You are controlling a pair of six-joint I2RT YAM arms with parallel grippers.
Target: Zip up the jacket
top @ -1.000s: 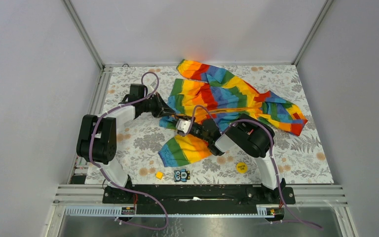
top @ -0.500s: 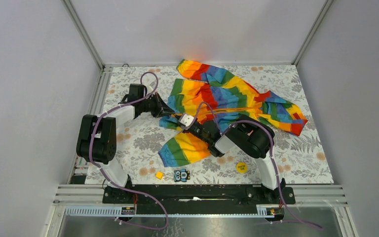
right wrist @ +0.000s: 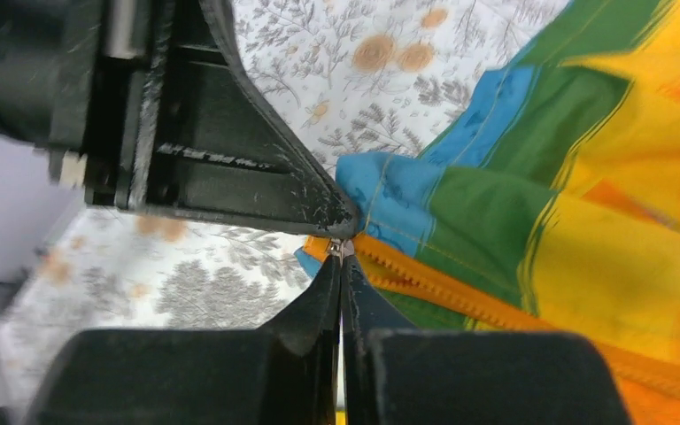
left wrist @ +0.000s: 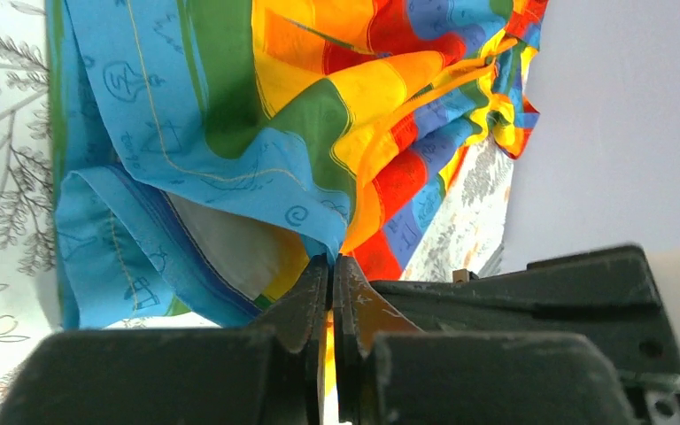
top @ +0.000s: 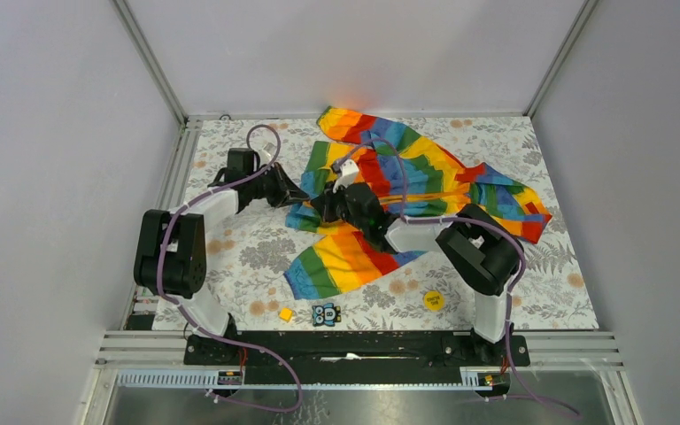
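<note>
Zipping looks barely started: the jacket (top: 443,173) lies on the surface (top: 248,252), left gripper (left wrist: 332,266) clamped on its hem, right gripper (right wrist: 342,266) pinching the zipper pull (right wrist: 338,248) at the bottom; nearly everything is left.

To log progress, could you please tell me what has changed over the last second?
The right gripper moved away from the bases, over the jacket, its elbow swinging right and uncovering more of the near sleeve. The left gripper stayed shut on the jacket's edge; the jacket kept its place.
</note>
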